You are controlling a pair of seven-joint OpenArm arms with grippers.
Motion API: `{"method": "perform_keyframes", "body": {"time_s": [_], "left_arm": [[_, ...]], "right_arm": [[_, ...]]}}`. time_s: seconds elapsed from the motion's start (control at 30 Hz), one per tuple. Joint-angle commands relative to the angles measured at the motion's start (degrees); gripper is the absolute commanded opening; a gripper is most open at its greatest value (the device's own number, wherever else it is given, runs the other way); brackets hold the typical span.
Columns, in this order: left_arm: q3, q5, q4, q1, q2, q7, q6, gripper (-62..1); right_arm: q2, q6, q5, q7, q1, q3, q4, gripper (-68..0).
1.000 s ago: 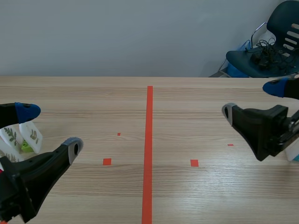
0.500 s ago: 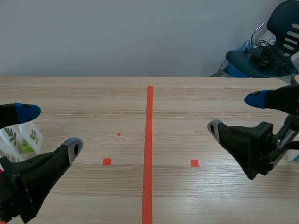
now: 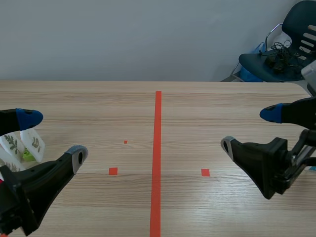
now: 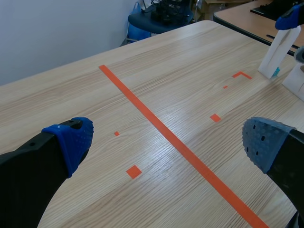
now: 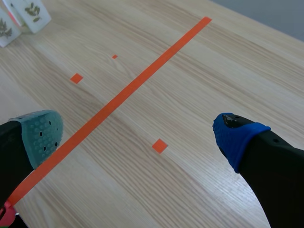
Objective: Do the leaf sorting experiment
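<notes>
Small white cards with leaf pictures (image 3: 22, 144) stand at the table's left edge, a bright green piece (image 3: 28, 155) among them. My left gripper (image 3: 53, 137) hangs open just right of them, nothing between its fingers. In the left wrist view the gripper (image 4: 166, 142) spans bare wood and the tape line. My right gripper (image 3: 250, 129) is open over the right half of the table, holding nothing. The right wrist view shows that gripper (image 5: 138, 133) above the tape, with two leaf cards (image 5: 32, 12) far ahead across the table.
An orange-red tape line (image 3: 157, 158) splits the wooden table (image 3: 197, 108). A white upright piece with a teal base (image 4: 278, 52) stands near the table's right edge. A dark blue chair (image 3: 281, 54) with cables stands beyond the far right corner.
My right gripper has moved left toward the middle of the table and dropped slightly, staying open. The left arm and the cards have not moved.
</notes>
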Motion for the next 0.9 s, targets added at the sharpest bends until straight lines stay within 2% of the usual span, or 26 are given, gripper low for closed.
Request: {"method": "perform_keyframes", "body": {"time_s": [0.0, 0.07, 0.27, 0.87], "left_arm": [[0.07, -0.57, 0.87, -0.22, -0.17, -0.79, -0.11, 1.4], [0.07, -0.57, 0.87, -0.22, -0.17, -0.79, -0.11, 1.4], [0.07, -0.57, 0.87, -0.22, -0.17, -0.81, -0.13, 1.4], [0.07, -0.57, 0.87, -0.22, -0.17, -0.81, -0.13, 1.4]], "right_arm": [[0.42, 0.00, 0.87, 0.35, -1.01, 0.63, 3.69, 0.4], [0.26, -0.20, 0.42, 0.02, -2.08, 0.63, 5.86, 0.4], [-0.33, -5.70, -3.78, -0.04, -2.93, 0.63, 7.21, 0.4], [-0.33, -6.03, -3.87, 1.03, -2.91, 0.63, 7.21, 0.4]]}}
